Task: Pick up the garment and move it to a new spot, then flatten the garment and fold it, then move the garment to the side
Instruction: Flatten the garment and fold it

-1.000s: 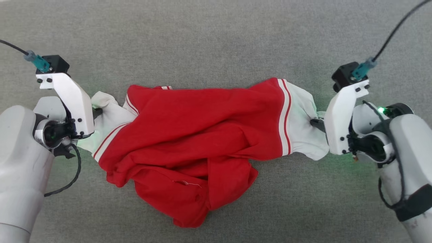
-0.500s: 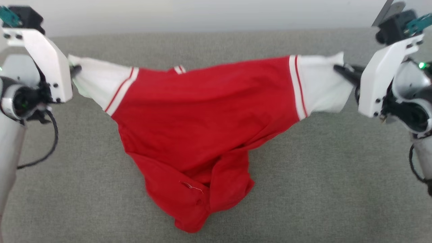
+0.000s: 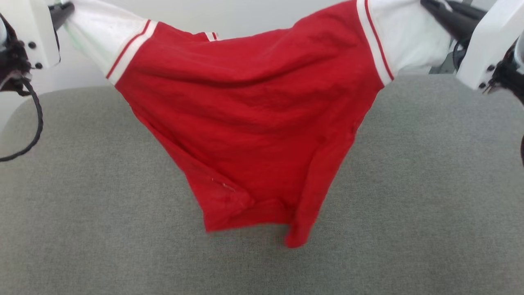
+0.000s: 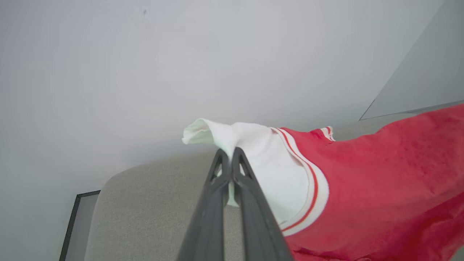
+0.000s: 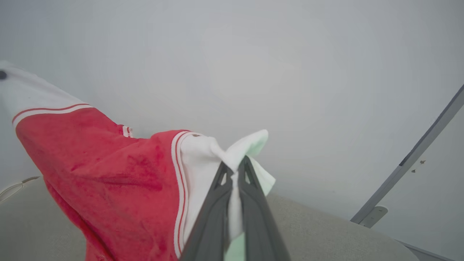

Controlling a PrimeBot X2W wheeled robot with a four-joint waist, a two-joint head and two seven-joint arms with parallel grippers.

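Garment [image 3: 254, 123], red, hangs in air above grey cushion surface [image 3: 82, 213], stretched between 2 grippers. Long axis runs left-right, cuff to cuff. Loose red body sags to point toward near side; contact of lowest tip with surface unclear. Left gripper [image 3: 67, 8] clenched on left white cuff [image 3: 98, 32]. Right gripper [image 3: 430, 6] clenched on right white cuff [image 3: 409, 37]. Pale wall [image 3: 245, 16] at far side.

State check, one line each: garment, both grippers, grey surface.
garment: lifted by its two white ends, sagging in the middle, not flattened or folded; unclear whether its lowest tip touches the surface.
left gripper: jaws shut on one white end of the garment.
right gripper: jaws shut on the other white end.
grey surface: lies below the hanging garment.
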